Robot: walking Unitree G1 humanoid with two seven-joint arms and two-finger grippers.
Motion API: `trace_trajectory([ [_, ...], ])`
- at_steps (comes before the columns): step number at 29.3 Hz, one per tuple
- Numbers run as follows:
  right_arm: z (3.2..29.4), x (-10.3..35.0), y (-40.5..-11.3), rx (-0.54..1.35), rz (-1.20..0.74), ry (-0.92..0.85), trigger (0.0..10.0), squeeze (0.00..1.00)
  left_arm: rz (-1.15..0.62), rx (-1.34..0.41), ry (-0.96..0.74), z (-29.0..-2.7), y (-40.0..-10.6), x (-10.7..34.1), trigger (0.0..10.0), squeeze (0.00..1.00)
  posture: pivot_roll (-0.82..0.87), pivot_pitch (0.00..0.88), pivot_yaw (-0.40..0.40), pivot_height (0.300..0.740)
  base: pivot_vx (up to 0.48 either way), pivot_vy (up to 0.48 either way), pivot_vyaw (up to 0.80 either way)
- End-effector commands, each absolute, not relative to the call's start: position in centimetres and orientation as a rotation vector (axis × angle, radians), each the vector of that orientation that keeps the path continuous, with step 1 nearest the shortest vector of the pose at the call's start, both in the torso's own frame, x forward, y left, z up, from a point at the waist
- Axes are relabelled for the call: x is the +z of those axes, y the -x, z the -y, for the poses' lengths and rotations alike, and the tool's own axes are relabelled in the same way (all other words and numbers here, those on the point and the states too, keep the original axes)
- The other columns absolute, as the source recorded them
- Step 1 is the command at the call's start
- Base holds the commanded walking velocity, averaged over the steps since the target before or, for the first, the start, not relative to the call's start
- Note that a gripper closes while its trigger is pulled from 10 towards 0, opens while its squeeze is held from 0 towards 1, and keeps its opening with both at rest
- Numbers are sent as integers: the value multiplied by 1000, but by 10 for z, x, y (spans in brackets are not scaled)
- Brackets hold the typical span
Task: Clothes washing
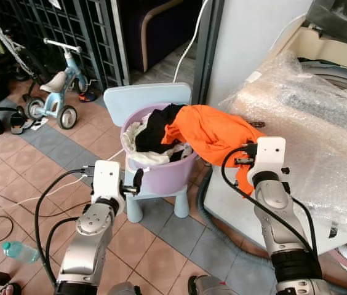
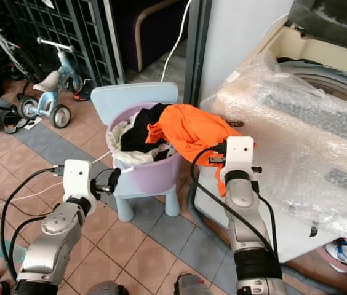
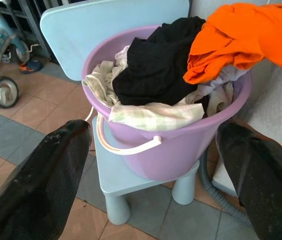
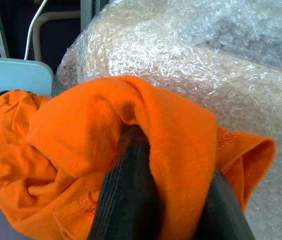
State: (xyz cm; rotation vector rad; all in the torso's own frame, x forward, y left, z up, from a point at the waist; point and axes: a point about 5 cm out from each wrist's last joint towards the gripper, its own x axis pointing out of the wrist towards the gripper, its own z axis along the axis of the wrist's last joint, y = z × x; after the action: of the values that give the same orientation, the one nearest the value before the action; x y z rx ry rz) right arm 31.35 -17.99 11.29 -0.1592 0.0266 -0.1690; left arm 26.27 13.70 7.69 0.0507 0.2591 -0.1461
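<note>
The wash has barely begun, by the look of it: the right claw (image 4: 173,200) is clamped on a fold of the orange garment (image 1: 213,136), which trails from the purple bucket (image 1: 161,175) across toward the washing machine (image 1: 339,74), part lifted out and part draped over the rim. The rest of the load sits in the bucket, a black garment (image 3: 158,70) on top and pale, checked cloth (image 3: 151,115) hanging over the edge by the white handle (image 3: 131,147). Nothing can be seen inside the drum, so I would judge that nearly all the pieces remain to be carried over, the orange one first. The left claw (image 3: 151,165) hangs in front of the bucket with its fingers spread wide, gripping nothing. The bucket stands on a small light-blue child's chair (image 1: 146,98), close against the machine, whose top is wrapped in bubble wrap (image 1: 309,117); a grey hose (image 1: 213,218) curls on the floor beside it. The floor is terracotta and grey tile (image 1: 13,172), strewn with cables, with a plastic bottle (image 1: 19,251) lying near the robot's left side. Farther back a blue tricycle (image 1: 59,86) stands before a dark metal grille (image 1: 56,27).
</note>
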Motion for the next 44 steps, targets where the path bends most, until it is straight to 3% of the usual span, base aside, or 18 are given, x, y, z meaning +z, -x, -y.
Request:
trace_trajectory([
  [1, 181, 117, -317, -183, -8, 170, 10000, 0, -205, -148, -71, -138, -266, 90, 10000, 0, -15, 61, 30, 740, 0, 0, -788],
  [14, 188, 117, -315, -244, -5, 219, 10000, 0, -213, -129, -56, -143, -264, 87, 10000, 0, -32, 77, 20, 740, 87, -37, -788],
  [23, 212, 113, -308, -350, -24, 267, 10000, 0, -241, -144, -41, -137, -262, 82, 10000, 0, -35, 76, 35, 740, 142, -30, -788],
  [32, 200, 114, -314, -332, -12, 260, 10000, 0, -249, -136, -4, -137, -262, 81, 10000, 0, -36, 76, 30, 740, 0, 0, -788],
  [44, 202, 106, -303, -288, -32, 265, 10000, 0, -265, -127, 18, -138, -261, 78, 10000, 0, -47, 76, 29, 740, 0, 443, -798],
])
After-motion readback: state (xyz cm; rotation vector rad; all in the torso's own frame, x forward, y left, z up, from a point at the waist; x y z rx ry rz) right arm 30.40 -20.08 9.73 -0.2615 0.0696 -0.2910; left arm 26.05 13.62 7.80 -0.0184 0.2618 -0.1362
